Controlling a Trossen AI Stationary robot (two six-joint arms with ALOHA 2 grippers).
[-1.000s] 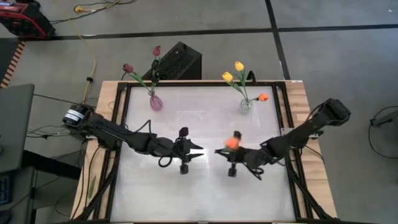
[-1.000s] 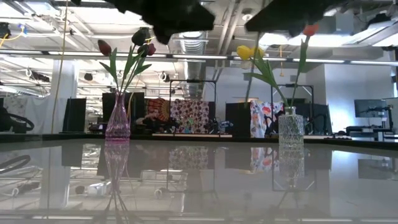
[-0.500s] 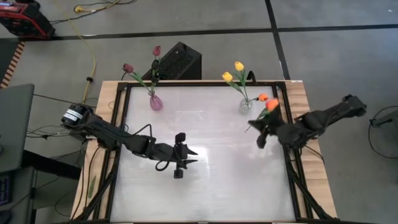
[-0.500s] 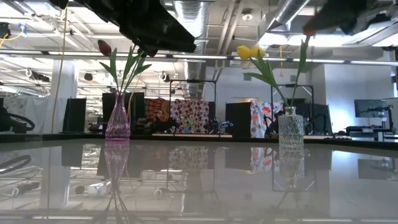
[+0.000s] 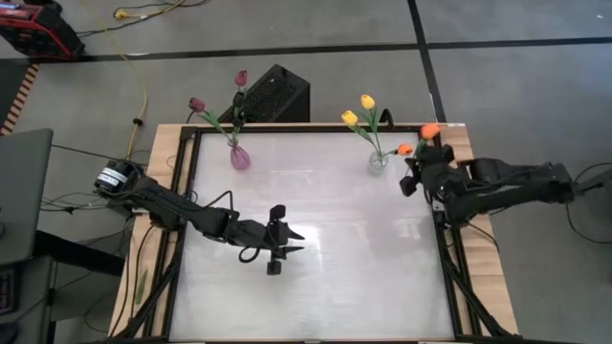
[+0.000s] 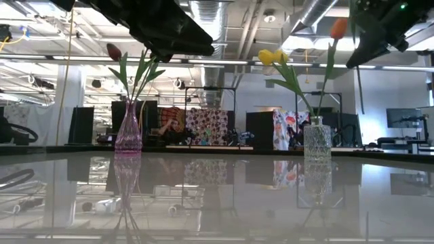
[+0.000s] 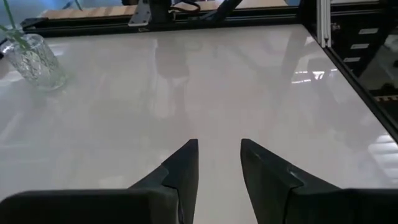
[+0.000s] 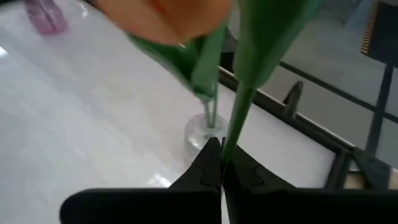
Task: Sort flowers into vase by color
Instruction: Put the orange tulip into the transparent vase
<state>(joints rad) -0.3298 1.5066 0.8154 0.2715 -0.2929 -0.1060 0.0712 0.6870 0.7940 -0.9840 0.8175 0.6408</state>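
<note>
My right gripper [image 5: 413,178] hangs near the table's far right corner, shut on an orange tulip whose head [image 5: 429,130] is just right of the clear vase [image 5: 379,161]. That vase holds two yellow tulips [image 5: 367,100] and one orange-red tulip [image 5: 405,149] by their stems. The pink vase [image 5: 240,156] at the far left holds two maroon tulips [image 5: 197,103] and one near-black tulip. My left gripper [image 5: 296,232] hovers open above the table's middle, holding nothing; its fingers [image 7: 186,162] point over bare table. My right gripper pinches the orange tulip's green stem [image 8: 239,109] between its two shut fingers [image 8: 210,163], which lie across the stem below the head [image 8: 168,18] and leaves. The flower is lifted clear of the table, with its head [image 6: 338,28] above the clear vase [image 6: 317,141] and its stem end [image 6: 358,91] hanging below the fingers.
A black frame rail [image 5: 449,248] runs around the white table top. A black box [image 5: 277,94] stands behind the far edge between the vases. Bare table surface [image 5: 354,277] lies across the middle and near side.
My right gripper has carried the orange tulip from over the table's middle toward the far right corner, turning as it went, and now holds it beside the clear vase. My left gripper drew back slightly toward the left, then held still.
</note>
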